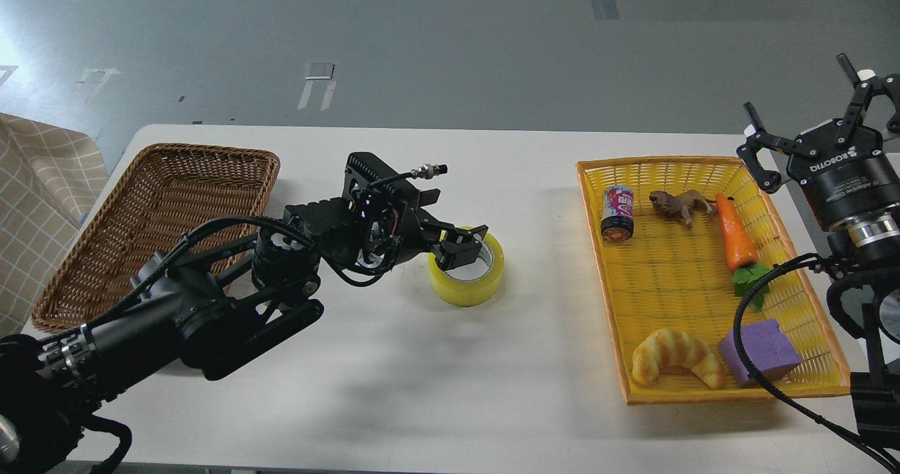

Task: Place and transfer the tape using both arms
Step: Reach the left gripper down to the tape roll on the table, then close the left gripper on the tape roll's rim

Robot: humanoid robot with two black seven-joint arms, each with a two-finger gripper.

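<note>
Head view has the left gripper (460, 243) wide open above the tape (470, 284), roll flat on the white table (422, 375). The right gripper (819, 136) sits way off to the right with fingers spread, empty, past the yellow tray (703, 277); a wicker basket (155, 221) sits left, behind the left arm.

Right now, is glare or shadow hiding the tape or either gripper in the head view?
Head view: sharp, evenly lit; the only glare is a bright patch on the floor at far left. The tape is clear, soft shadow beneath the left gripper, whose black fingers blur together against the roll. The right gripper is crisp, fingers spread, partly cropped by the right edge.
</note>
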